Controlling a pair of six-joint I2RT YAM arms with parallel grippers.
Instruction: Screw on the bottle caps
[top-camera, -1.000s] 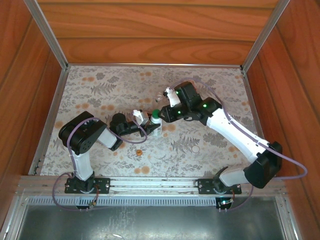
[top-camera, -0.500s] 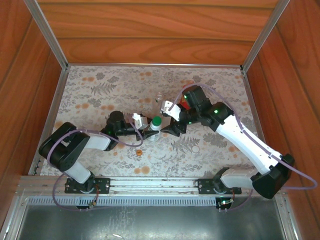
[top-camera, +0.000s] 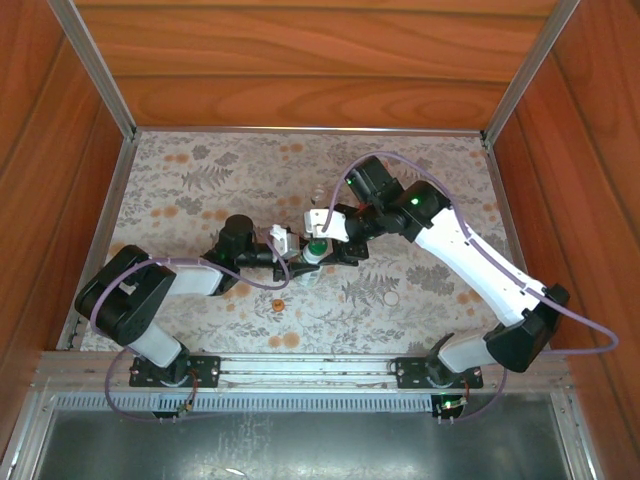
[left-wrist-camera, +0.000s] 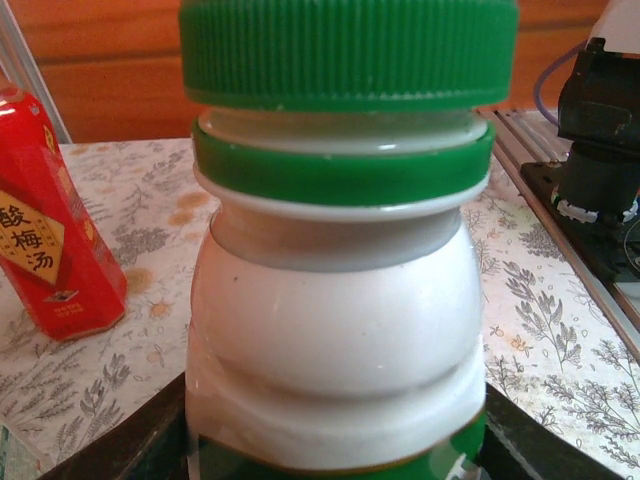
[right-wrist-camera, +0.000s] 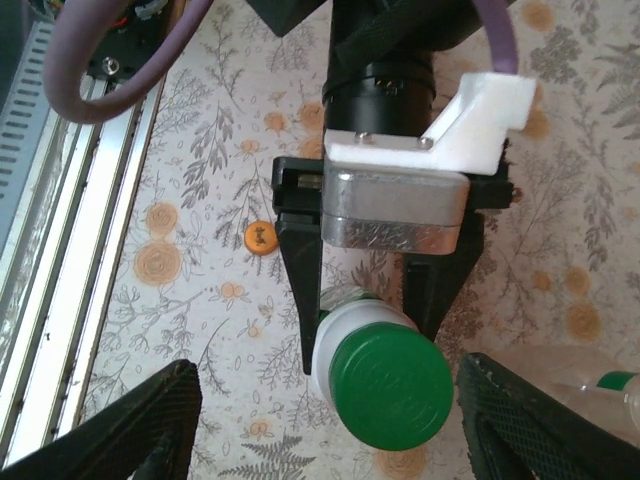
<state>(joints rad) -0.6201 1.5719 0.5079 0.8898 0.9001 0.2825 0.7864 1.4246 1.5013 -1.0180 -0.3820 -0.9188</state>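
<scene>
The white bottle with a green-printed label is held upright above the mat, and my left gripper is shut on its lower body. The green cap sits on its neck. My right gripper hovers above the cap, open, one finger on each side and neither touching it. From above, both grippers meet at the bottle mid-table. The orange cap lies loose on the mat, just nearer the arm bases. The red bottle stands upright beyond the white one.
A small clear bottle is close to the right of the white bottle, seen farther back in the top view. The floral mat is ringed by wooden walls, with a metal rail at the near edge.
My right gripper let go of the green cap, drew back to the right, then returned over it with the wrist turned and jaws open. The left arm shifted a little, still holding the bottle.
</scene>
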